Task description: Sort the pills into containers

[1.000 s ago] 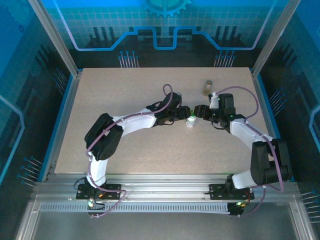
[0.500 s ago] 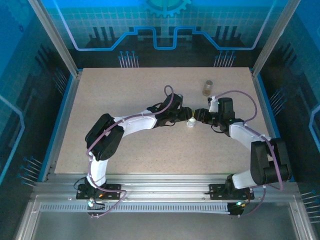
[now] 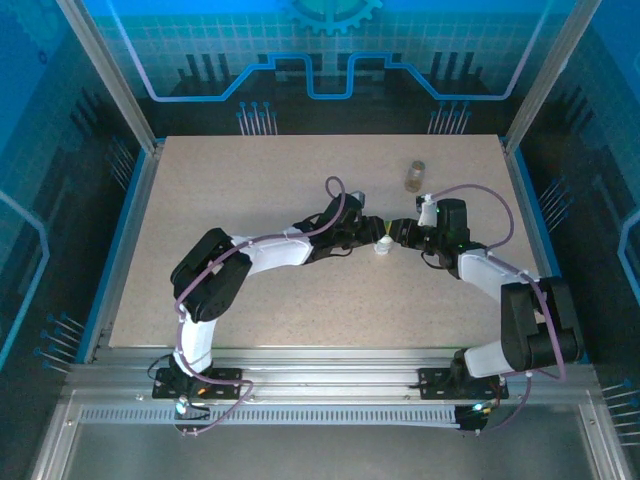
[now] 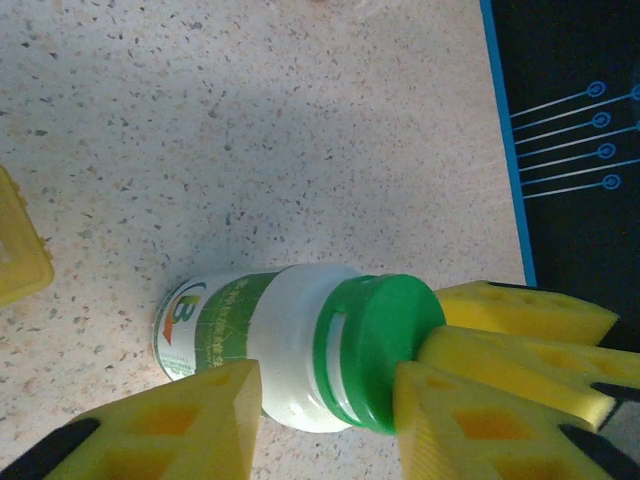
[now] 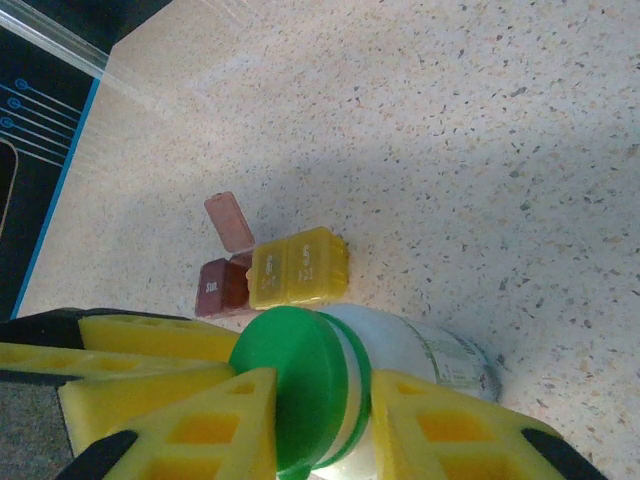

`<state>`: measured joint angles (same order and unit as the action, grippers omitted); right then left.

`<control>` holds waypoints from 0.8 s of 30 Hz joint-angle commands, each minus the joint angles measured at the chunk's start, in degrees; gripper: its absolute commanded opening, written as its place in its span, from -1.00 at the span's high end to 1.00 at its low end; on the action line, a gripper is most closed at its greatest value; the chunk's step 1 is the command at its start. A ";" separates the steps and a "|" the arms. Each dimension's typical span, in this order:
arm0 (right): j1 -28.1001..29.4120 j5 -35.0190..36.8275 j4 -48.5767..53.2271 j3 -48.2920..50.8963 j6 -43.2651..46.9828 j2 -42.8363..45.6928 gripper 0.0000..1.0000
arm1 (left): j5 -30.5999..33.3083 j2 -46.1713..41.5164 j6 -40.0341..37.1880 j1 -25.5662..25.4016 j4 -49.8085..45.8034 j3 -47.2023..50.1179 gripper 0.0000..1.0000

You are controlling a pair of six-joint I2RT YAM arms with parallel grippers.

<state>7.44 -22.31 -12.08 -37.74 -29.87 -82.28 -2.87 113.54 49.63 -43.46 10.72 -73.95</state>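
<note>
The left gripper (image 4: 325, 385) is narrow. One finger lies against the label side of the single white bottle (image 4: 250, 340) and the other meets the rim of its one green cap (image 5: 290, 385), so it holds the bottle. The right gripper (image 5: 322, 390) comes from the opposite side and is also narrow, with the cap between its fingers. One finger meets the cap's rim. The other lies in front of the neck, and I cannot tell whether it presses.

The two pairs of yellow fingertips sit just beside each other at the cap. In the top view the two arms curve in from either side to meet at the bottle, near the middle of the table (image 3: 250, 180).

There are two containers, touching side by side near the bottle: one yellow box (image 5: 298, 268) and one dark red box (image 5: 222, 287) with its lid (image 5: 230, 220) up. Their insides are too small to tell.

One small brownish jar (image 3: 416, 176) stands apart, farther back.
</note>
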 commanded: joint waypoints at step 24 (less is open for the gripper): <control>7.86 14.54 -6.92 14.43 -11.87 -2.53 0.36 | 2.08 7.60 -0.29 -1.29 -5.97 4.23 0.39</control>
<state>12.62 -8.29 -26.89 -28.82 -39.18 -79.88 -2.37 115.04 51.09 -43.77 18.13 -71.96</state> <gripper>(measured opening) 0.321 0.308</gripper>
